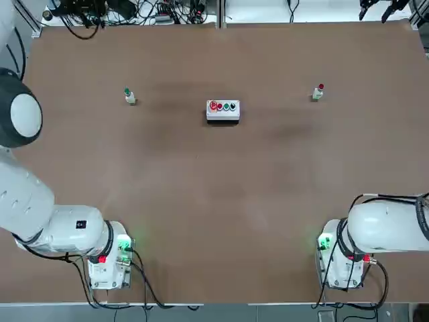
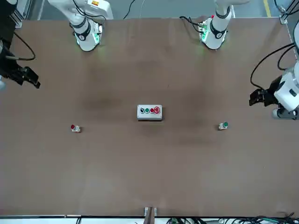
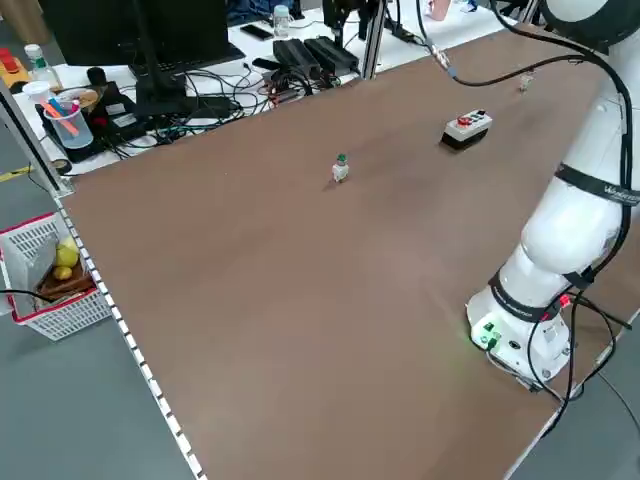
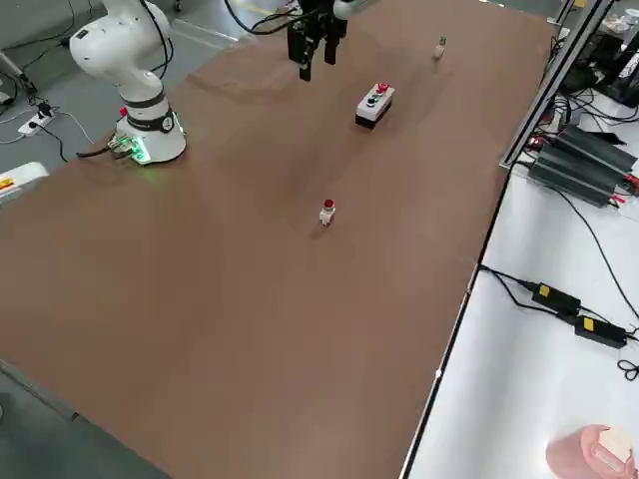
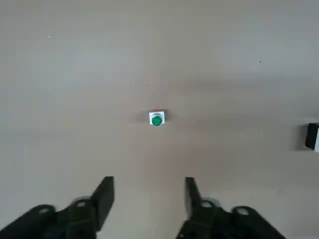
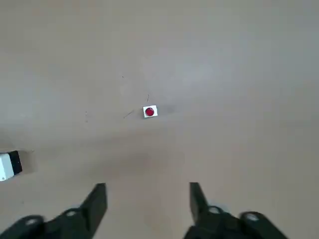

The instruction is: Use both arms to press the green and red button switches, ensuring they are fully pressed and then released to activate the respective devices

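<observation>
The green button switch (image 1: 129,97) stands on the table's left half, the red button switch (image 1: 318,92) on its right half, both on pale stubby bases. My left gripper (image 5: 148,191) hangs high above the table with the green switch (image 5: 156,119) far below it. Its fingers are apart, with nothing between them. My right gripper (image 6: 147,196) hovers the same way, high over the red switch (image 6: 149,111), also open and empty. In the front view the right gripper (image 2: 28,77) is near the picture's left edge and the left gripper (image 2: 259,96) near its right edge.
A white box (image 1: 222,109) with a row of red and green buttons sits midway between the two switches. The arm bases (image 1: 107,261) (image 1: 342,258) stand at the near edge. Cables, a monitor and power bricks (image 3: 310,55) lie beyond the far edge.
</observation>
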{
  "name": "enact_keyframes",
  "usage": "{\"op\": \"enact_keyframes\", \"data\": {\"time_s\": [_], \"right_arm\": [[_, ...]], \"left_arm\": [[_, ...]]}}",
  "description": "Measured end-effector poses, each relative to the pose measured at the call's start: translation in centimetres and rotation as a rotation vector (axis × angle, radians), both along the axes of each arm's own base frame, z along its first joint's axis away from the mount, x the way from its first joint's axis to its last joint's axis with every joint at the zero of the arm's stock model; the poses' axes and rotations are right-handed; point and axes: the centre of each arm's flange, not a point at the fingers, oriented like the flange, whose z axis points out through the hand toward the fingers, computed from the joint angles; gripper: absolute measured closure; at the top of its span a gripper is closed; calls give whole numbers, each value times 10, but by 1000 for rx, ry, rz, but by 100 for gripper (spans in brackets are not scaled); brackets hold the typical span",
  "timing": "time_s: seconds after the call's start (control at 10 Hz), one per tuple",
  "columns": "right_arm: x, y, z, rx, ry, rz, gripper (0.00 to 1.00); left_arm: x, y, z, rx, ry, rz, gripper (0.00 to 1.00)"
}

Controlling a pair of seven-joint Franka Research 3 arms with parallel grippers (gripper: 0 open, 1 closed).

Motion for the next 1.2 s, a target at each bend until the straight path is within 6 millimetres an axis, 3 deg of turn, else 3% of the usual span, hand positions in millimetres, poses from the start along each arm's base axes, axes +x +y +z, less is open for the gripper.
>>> {"op": "enact_keyframes", "data": {"time_s": [0.2, 0.3, 0.4, 0.5, 0.7, 1.2], "right_arm": [[12, 0, -15, 0, -10, -1, 62], [25, -1, -34, 1, -9, -1, 79], [39, -1, -55, 1, -10, -2, 92], [54, -1, -77, 1, -11, -3, 96], [79, -3, -121, -17, -16, 3, 98], [110, -4, -217, -22, 13, 12, 99]], "left_arm": [[1, 0, -32, 0, -1, 2, 54], [0, -1, -50, 0, 0, 2, 65], [-1, -1, -65, 1, 5, 2, 69], [-3, -1, -79, 1, 3, 3, 83], [-6, -1, -112, 2, -15, 14, 98], [-25, -1, -199, 2, -58, 21, 99]]}}
